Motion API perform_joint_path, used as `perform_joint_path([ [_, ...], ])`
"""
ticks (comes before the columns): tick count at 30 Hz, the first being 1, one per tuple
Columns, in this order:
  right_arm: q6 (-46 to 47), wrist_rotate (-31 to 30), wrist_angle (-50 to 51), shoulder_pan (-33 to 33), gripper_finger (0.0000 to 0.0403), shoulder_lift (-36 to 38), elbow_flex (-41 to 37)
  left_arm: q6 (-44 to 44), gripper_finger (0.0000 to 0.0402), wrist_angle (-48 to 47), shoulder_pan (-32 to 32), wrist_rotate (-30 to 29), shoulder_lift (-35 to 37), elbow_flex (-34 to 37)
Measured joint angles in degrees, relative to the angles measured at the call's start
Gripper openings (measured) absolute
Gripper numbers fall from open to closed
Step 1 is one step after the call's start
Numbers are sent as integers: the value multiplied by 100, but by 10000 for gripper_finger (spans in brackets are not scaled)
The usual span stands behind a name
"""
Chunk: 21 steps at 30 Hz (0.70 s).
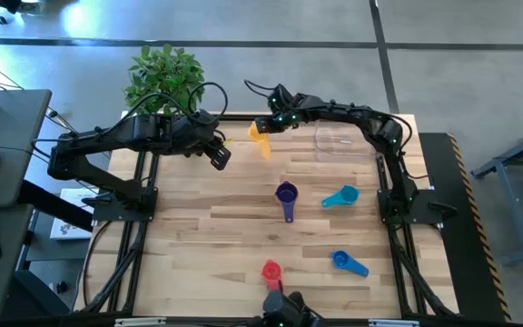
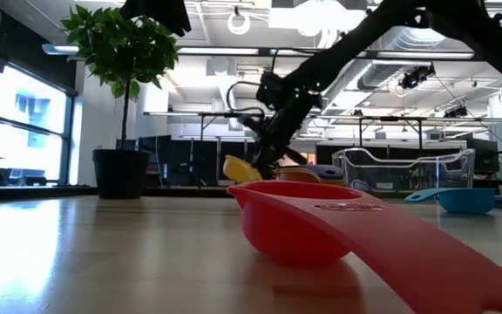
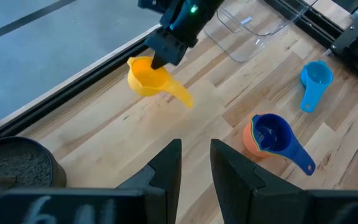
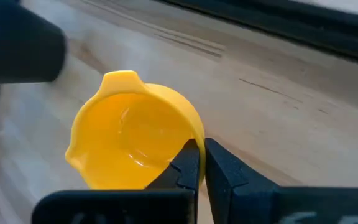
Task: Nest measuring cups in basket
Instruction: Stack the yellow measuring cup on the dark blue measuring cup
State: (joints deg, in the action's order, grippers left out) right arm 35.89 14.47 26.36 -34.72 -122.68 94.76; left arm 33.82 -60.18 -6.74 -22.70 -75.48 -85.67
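My right gripper [image 1: 263, 127] is at the table's far edge, shut on the yellow cup [image 1: 260, 143], just left of the clear basket [image 1: 339, 141]. My left gripper [image 3: 196, 155] hovers open, above and left of the yellow cup [image 3: 148, 76], touching nothing. A purple cup [image 1: 286, 193] sits nested in an orange cup [image 3: 248, 138] at mid-table. The light blue cup [image 1: 340, 197] lies to its right. The blue cup [image 1: 345, 262] and the red cup [image 1: 271, 270] rest near the near edge. No green cup shows. My right gripper pinches the yellow cup's rim wall [image 4: 197, 134], one finger [image 4: 188, 163] inside the bowl and one outside. The fingers slant down from the far right. The cup is tilted, its handle [image 3: 180, 94] sloping down toward the table; whether it touches the wood I cannot tell.
A potted plant [image 1: 164, 77] stands beyond the far left corner; its pot [image 3: 17, 168] is close under my left arm. The basket [image 2: 403, 170] stands empty at the far right. Bare wood lies between the yellow cup and the nested cups.
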Motion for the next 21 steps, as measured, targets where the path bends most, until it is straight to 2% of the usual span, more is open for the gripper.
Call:
perform_joint_path([
  [11,-743,-362,1175,242,1,971,4,-140,76,-1,0,-11,0,0],
  [21,-229,-1001,2461,938,1,1727,11,-951,76,0,2,-4,0,0],
])
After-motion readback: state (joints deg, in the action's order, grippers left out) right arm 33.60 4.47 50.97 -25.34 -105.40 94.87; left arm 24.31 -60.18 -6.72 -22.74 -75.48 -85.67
